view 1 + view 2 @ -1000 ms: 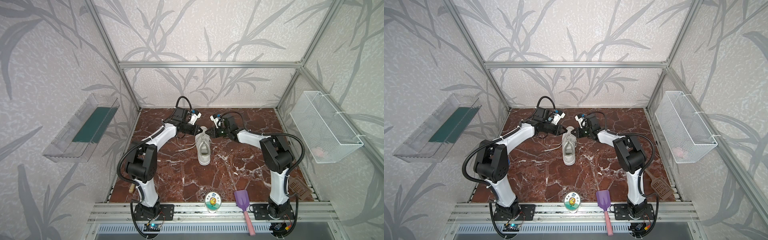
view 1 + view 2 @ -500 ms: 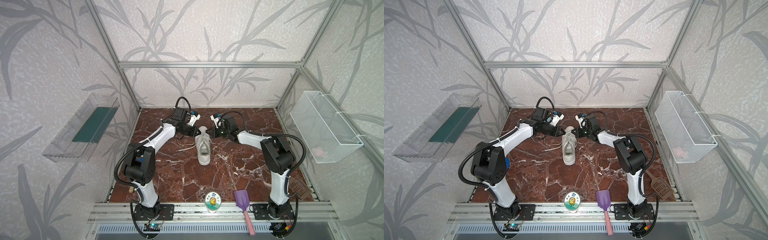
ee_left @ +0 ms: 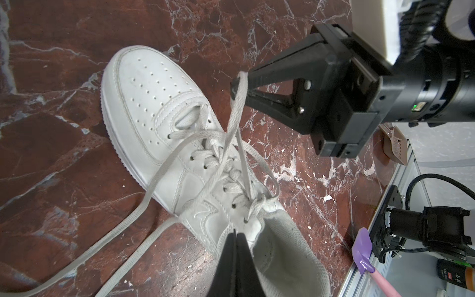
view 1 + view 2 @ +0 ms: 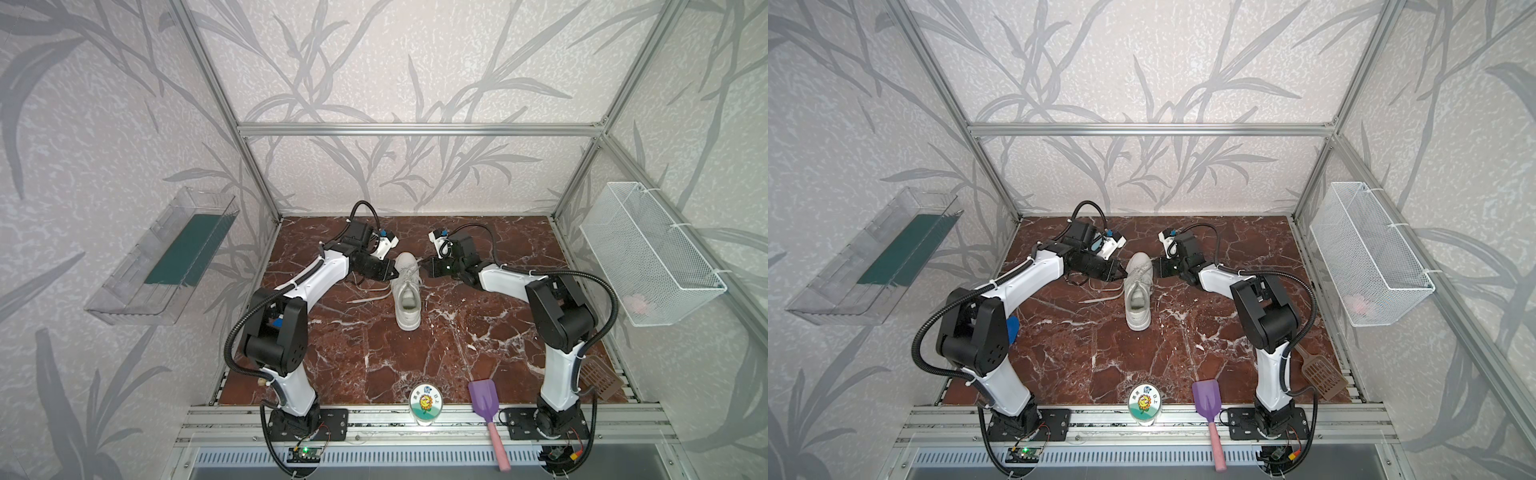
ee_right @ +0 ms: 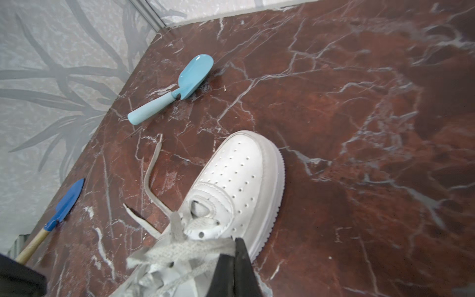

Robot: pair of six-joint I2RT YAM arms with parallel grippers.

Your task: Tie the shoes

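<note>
Judged about halfway: right gripper (image 3: 235,86) clamped on a raised loop of the laces (image 3: 232,120), left gripper (image 3: 235,237) closed with hold unclear, sneaker (image 4: 406,291) lying between both, bow not yet formed, ends loose.

Round lid (image 4: 424,404), near edge, centre: sunflower graphic with small Chinese characters. The right pair reads "日上"; the left pair is too small to read. Red label (image 3: 460,276) in the left wrist view: illegible.
</note>
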